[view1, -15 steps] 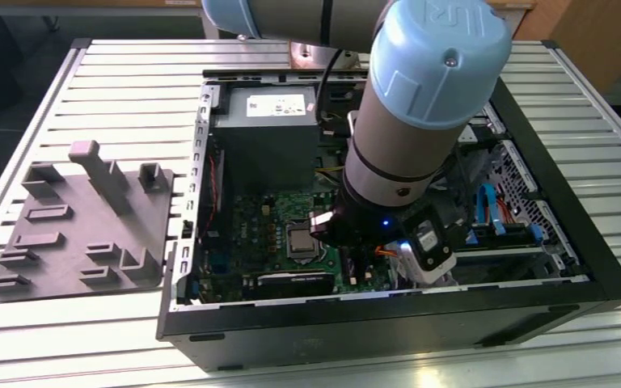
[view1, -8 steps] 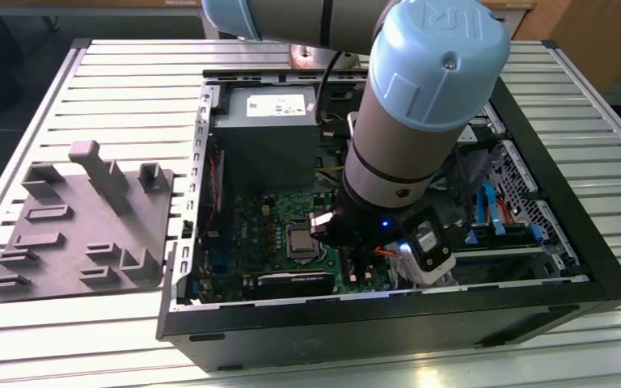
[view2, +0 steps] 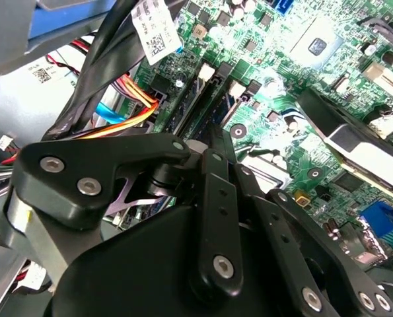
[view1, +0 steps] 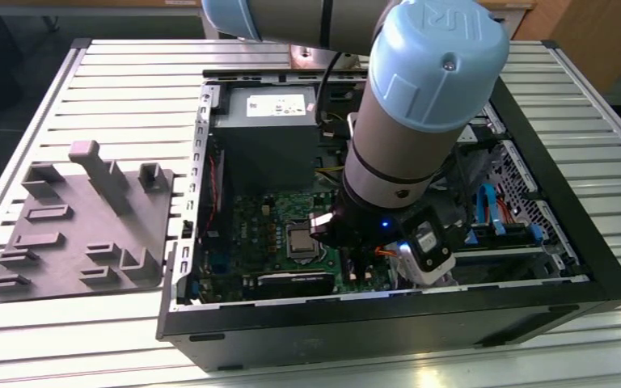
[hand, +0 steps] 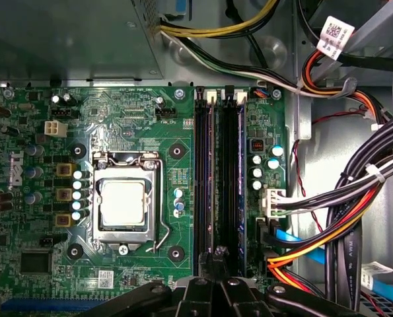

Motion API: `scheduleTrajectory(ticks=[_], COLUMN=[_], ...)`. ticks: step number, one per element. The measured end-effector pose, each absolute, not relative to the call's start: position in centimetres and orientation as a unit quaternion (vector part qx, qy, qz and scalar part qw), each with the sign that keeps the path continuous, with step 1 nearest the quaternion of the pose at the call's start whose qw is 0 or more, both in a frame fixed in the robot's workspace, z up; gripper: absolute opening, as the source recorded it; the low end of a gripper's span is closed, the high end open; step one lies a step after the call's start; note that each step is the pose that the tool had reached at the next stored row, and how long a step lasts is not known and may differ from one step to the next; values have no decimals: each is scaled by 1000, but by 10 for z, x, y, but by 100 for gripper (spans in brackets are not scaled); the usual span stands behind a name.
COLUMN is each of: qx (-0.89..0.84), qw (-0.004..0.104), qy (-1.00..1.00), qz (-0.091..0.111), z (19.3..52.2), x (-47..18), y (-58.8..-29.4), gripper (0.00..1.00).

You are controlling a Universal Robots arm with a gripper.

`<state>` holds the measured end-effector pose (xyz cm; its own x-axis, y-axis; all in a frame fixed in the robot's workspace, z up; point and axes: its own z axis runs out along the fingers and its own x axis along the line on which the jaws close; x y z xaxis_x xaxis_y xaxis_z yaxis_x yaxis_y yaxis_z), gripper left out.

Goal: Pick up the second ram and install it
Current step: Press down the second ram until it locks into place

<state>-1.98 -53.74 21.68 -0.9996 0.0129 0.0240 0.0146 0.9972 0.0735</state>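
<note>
Gripper [hand: 213, 267] over the slot rails [hand: 217, 178], jaws pressed together, second ram [hand: 230, 178] seated just ahead

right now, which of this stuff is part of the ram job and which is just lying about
Job:
- gripper, low over the board at the slots' end
- ram slots
- second ram: can't tell it apart from the slots

Lying about:
- grey tray, outside the case
- power supply
- cpu
- cables
</note>
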Motion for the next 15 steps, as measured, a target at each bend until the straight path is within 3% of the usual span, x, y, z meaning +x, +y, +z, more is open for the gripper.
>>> scheduleTrajectory(ticks=[15], qx=[-7], qw=[12], qy=[-999], qz=[-36], z=[237], x=[-20], y=[-537], gripper=[11])
